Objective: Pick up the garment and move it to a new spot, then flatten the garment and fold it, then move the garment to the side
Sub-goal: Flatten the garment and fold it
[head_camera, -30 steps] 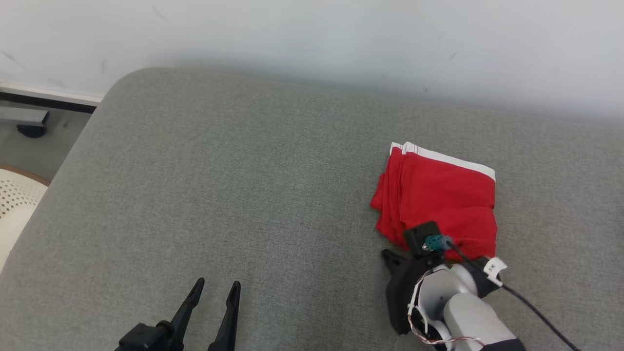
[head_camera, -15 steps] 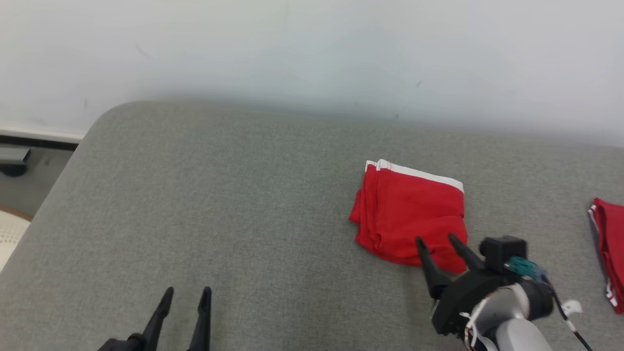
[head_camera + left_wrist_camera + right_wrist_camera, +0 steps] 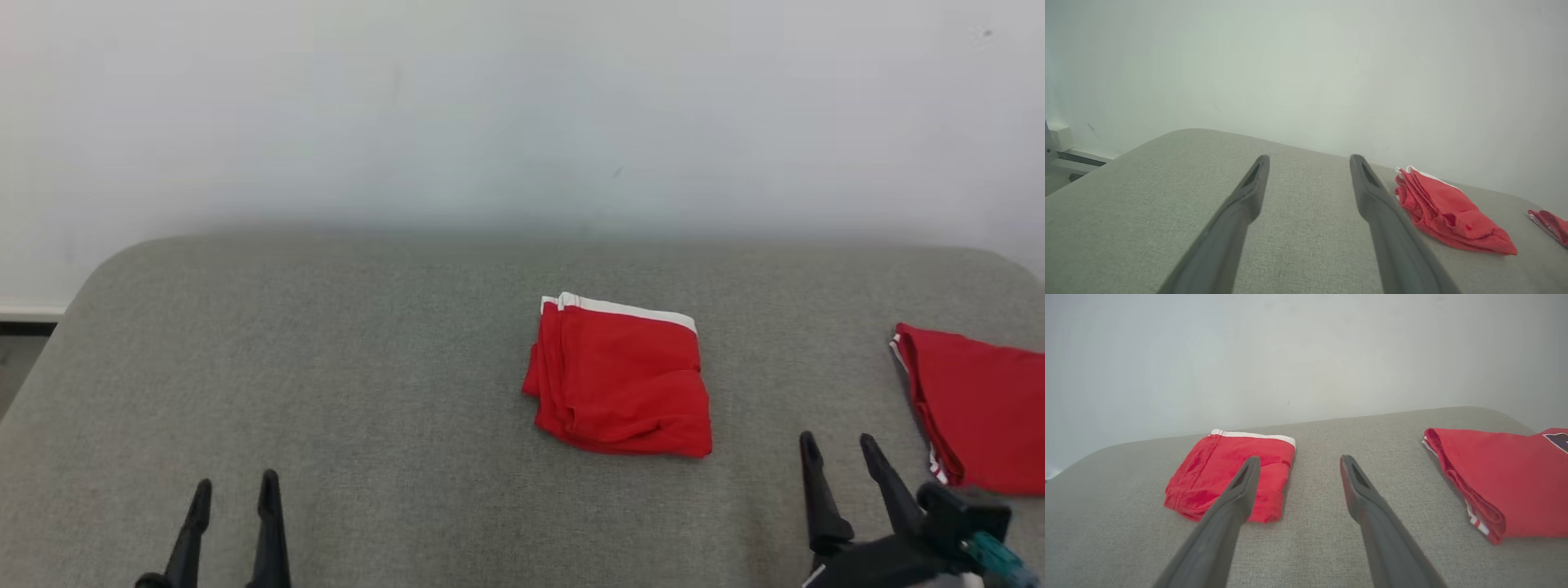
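Nearest us: we're holding the left gripper [image 3: 236,480] at the lower left of the head view, fingers spread wide and gripping nothing. In its wrist view, grey fabric is showing between the two fingers. We're holding the right gripper [image 3: 838,438] at the lower right, also spread wide with nothing between the fingers. Both are pointing toward the wall over the grey upholstered surface [image 3: 367,367]. Neither is touching it.

Next out: the folded red garment [image 3: 624,380] is lying flat on the surface at about mid-width, ahead and to the left of the right gripper and clear of it. It's sitting as a rough square, with the white-trimmed edge facing the wall and the stacked fold edges on its left side. In the right wrist view the left finger is overlapping it in the picture, but the head view is showing a gap.

To the right: a second red garment [image 3: 980,416] is lying well apart from the first and running off the frame edge. White striping is showing along its left side, and a dark print [image 3: 1557,441] at its far end.

Farthest: the pale wall [image 3: 490,122] is running behind the surface, with a white baseboard [image 3: 28,312] at far left.
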### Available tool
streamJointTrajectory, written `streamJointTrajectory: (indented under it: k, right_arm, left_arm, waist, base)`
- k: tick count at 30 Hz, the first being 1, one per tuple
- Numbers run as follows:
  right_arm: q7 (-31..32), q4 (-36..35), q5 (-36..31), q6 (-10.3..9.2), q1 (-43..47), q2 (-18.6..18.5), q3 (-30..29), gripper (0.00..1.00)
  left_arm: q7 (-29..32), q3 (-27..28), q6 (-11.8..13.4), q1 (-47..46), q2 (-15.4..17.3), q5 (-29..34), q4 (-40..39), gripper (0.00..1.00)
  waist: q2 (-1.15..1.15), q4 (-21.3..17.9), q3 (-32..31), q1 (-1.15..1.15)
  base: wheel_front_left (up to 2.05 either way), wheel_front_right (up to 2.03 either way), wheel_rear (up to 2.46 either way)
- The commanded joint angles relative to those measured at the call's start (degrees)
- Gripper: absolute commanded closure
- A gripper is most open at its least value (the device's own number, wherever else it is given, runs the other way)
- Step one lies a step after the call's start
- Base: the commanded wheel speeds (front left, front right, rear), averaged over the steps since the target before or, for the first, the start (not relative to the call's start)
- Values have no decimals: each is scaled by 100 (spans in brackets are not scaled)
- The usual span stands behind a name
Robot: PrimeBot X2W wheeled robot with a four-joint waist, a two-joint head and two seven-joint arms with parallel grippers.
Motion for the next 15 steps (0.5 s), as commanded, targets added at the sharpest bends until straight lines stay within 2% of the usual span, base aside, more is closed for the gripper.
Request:
streamJointTrajectory:
  k: [1,7,15]
  right_arm:
    - [-74,-19,47,6,85,-2,-33,0]
    - [-518,352,38,6,214,-1,-176,0]
    - [-897,913,-141,6,57,-2,161,0]
  left_arm:
    - [-17,68,-28,28,-36,22,-38,0]
    - [-17,436,-388,54,-310,399,-20,0]
    - [-19,534,-546,221,-418,1035,346,0]
  waist:
    - [0,-106,-94,0]
    - [0,-238,-177,0]
    - [0,-453,-213,0]
  base:
    - [0,0,0]
    - [0,0,0]
    - [0,0,0]
